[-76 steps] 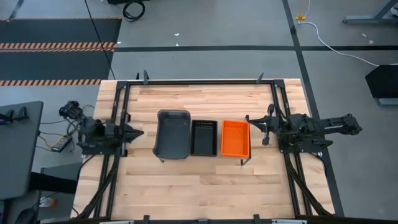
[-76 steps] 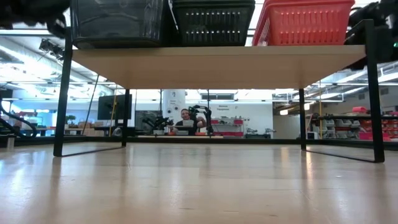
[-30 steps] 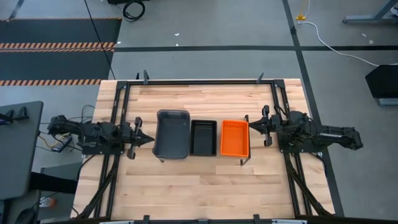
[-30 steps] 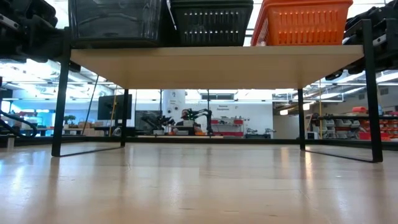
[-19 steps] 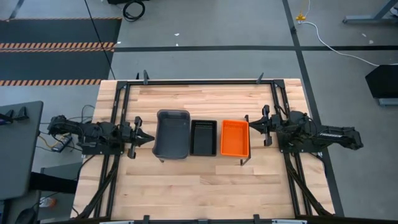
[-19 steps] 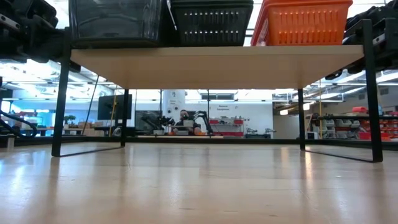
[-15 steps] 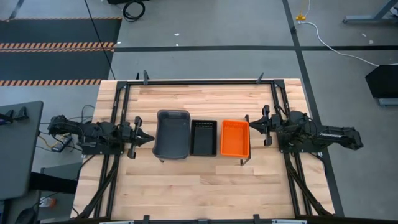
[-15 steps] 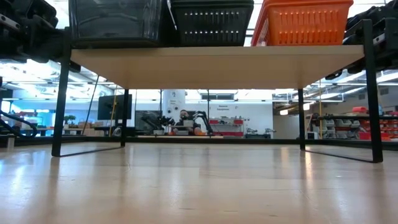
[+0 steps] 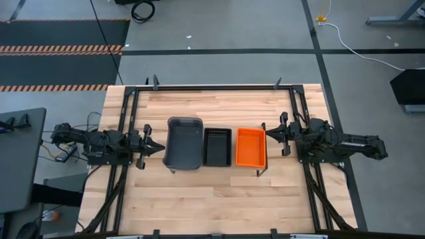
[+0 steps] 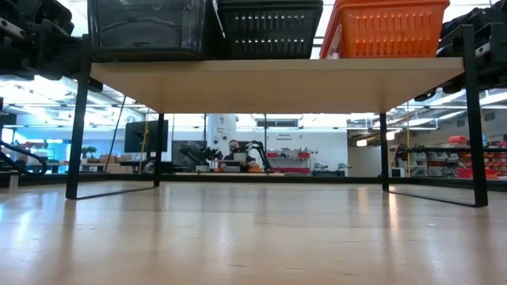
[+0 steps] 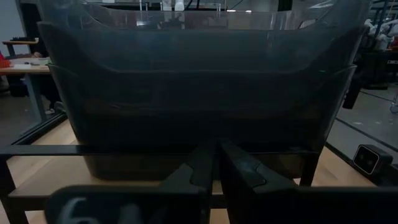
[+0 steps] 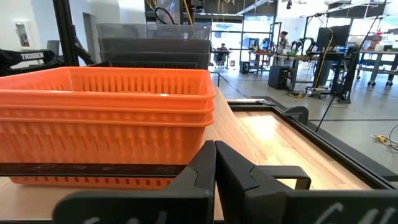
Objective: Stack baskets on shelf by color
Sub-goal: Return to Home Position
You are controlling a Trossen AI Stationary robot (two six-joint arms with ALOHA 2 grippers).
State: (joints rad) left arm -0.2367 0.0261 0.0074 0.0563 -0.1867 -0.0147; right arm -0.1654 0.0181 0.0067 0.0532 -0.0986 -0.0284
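Three stacks of baskets stand in a row on the shelf (image 10: 277, 83) at the table's middle: grey (image 9: 184, 143) on the left, black perforated (image 9: 217, 147) in the middle, orange (image 9: 251, 147) on the right. My left gripper (image 9: 162, 149) hovers level just left of the grey stack (image 11: 199, 93), fingers together, touching nothing. My right gripper (image 9: 267, 135) hovers level just right of the orange stack (image 12: 106, 118), shut and also clear of it.
The shelf stands on thin black legs (image 10: 79, 119) on the wooden table (image 9: 212, 199), with bare wood in front of and behind it. Black frame rails (image 9: 212, 86) run along the table's edges. A room with benches and a person shows beyond.
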